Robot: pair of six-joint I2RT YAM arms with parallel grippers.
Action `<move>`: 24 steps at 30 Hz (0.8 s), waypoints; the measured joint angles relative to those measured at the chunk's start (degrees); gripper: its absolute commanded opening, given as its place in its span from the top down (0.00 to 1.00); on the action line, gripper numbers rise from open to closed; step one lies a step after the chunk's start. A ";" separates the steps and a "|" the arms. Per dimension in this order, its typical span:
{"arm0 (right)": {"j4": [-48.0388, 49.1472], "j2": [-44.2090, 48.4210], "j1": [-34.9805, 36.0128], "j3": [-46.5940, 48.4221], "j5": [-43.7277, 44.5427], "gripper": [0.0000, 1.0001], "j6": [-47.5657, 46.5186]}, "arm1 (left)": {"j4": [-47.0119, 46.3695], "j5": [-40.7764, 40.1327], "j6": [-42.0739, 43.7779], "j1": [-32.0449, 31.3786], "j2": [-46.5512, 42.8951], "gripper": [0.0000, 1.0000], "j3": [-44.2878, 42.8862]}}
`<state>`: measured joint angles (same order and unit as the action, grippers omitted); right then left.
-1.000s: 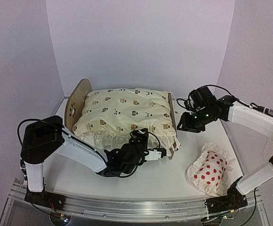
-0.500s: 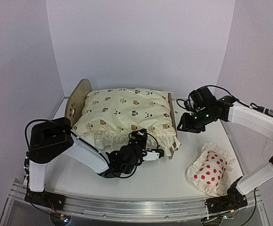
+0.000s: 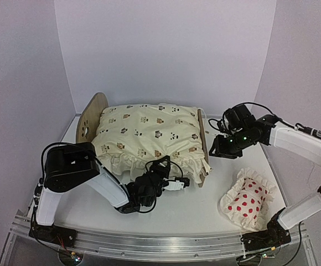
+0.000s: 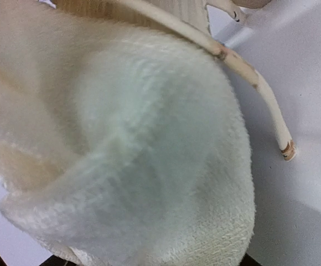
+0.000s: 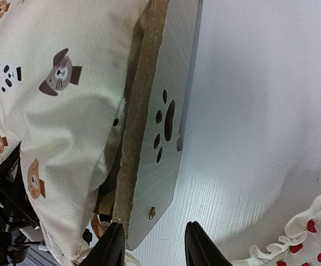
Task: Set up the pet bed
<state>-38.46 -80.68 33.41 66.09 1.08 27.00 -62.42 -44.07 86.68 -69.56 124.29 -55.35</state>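
The pet bed point(image 3: 91, 119) stands at mid-table, a plywood frame with rounded end boards, and the cream animal-print cushion point(image 3: 149, 136) lies in it. My left gripper point(image 3: 170, 180) is pressed into the cushion's front frill. In the left wrist view the cushion fabric point(image 4: 138, 144) fills the picture and hides the jaws; a thin plywood edge point(image 4: 260, 94) shows beside it. My right gripper point(image 5: 156, 244) is open just right of the right end board point(image 5: 163, 127) with its paw-print cutout. The board's lower corner shows between its fingers, and the right finger stands apart from it.
A red-dotted white pillow point(image 3: 248, 200) lies on the table at the front right, also seen as a frilled corner point(image 5: 310, 238) in the right wrist view. Purple walls close in the table on three sides. The arm bases sit on a metal rail along the near edge.
My left arm has swung in, carrying its gripper slightly left, toward the front and lower. The right arm has barely moved.
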 measured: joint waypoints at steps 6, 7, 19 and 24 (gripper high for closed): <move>0.08 5.11 0.00 -3.90 0.34 0.59 -0.04 | 3.85 -0.12 -3.58 0.02 -0.73 0.54 -0.89; 0.15 6.48 0.00 -4.78 0.51 0.59 -0.08 | 4.94 -0.11 -4.16 0.02 -0.98 0.54 -1.16; 8.85 21.32 0.73 -21.70 0.61 0.60 -2.04 | 19.26 0.19 -10.58 0.18 -3.75 0.53 -6.85; 18.67 25.20 6.83 -30.97 1.57 0.57 -5.39 | 25.44 0.59 -13.05 0.57 -3.80 0.53 -11.19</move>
<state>-19.79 -55.48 40.24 35.12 2.66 21.62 -36.98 -43.48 73.63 -68.99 120.49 -66.55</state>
